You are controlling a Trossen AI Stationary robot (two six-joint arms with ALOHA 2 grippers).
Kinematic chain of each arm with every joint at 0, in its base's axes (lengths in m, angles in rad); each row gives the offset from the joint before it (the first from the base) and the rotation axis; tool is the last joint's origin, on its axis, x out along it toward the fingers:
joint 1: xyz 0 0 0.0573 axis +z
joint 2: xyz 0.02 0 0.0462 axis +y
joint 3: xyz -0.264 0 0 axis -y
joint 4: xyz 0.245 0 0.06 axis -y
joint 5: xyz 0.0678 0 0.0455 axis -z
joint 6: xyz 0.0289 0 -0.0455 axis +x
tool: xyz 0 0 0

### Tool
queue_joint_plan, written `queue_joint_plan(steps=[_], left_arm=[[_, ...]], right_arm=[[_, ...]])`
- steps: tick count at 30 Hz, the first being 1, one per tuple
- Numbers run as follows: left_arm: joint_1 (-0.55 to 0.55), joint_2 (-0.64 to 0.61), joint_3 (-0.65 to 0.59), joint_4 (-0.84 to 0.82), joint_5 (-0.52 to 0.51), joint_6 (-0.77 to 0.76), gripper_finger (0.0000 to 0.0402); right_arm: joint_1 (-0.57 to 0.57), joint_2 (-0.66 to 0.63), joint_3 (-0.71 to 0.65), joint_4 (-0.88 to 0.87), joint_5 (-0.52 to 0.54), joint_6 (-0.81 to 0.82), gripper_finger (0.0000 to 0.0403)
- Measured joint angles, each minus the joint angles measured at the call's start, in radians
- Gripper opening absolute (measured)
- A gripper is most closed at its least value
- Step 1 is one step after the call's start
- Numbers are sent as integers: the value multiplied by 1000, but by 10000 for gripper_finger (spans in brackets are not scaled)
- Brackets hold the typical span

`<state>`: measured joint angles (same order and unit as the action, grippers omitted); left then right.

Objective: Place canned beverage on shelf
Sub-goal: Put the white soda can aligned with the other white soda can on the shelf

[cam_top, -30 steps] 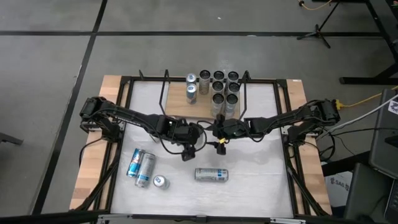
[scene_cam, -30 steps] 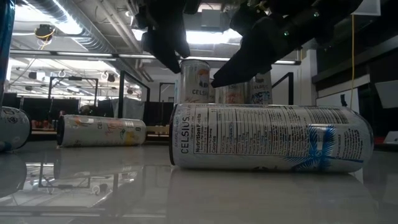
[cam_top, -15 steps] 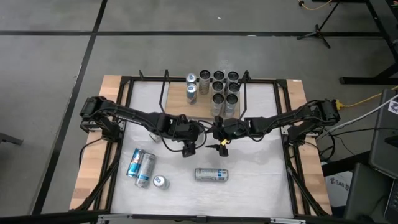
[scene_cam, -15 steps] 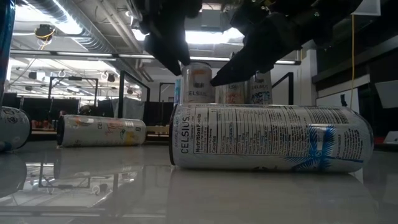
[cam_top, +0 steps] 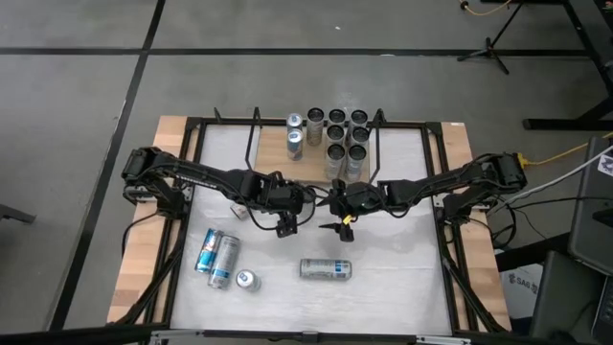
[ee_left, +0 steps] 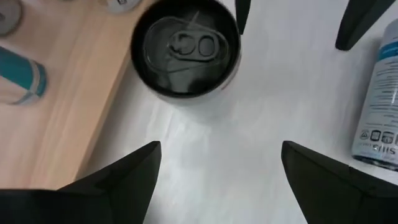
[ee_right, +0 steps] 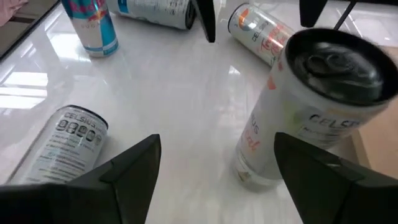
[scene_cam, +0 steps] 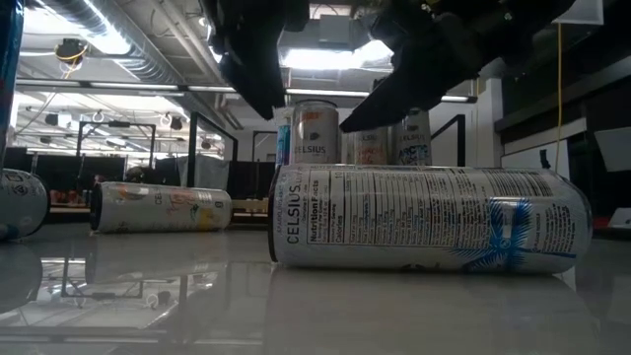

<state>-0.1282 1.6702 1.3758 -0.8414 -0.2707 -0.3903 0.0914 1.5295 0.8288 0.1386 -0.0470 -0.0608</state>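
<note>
end effectors flanked an upright can

the can [ee_left: 185, 48] stood upright on the white counter [cam_top: 402, 278] just beside the shelf [cam_top: 273, 163], untouched. the left end effector [cam_top: 284, 226] and right end effector [cam_top: 342, 223] hovered near it, each with fingers spread apart and empty. other cans stood on the shelf.

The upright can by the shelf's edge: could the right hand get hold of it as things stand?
Probably yes. The right hand is open, and the upright can stands close ahead of it, slightly off to one side, with only bare table between. The left hand, open above the can, might crowd it.
</note>
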Motion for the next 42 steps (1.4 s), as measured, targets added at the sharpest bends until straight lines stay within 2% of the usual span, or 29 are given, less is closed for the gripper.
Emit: queue_joint_plan(steps=[6, 12, 19, 27, 42], left_arm=[[16, -17, 34, -6, -8, 86, 323], [45, -19, 96, 24, -10, 301, 323], [88, -11, 102, 110, 9, 479, 323], [120, 37, 102, 127, 115, 498, 323], [148, 102, 100, 112, 135, 499, 323]], right_arm=[[0, -71, 0, -91, 1, 1, 303], [0, -131, 0, -162, 10, 2, 303], [0, -175, 0, -209, 10, 3, 303], [0, -179, 0, -210, 10, 3, 303], [0, -179, 0, -211, 10, 3, 303]])
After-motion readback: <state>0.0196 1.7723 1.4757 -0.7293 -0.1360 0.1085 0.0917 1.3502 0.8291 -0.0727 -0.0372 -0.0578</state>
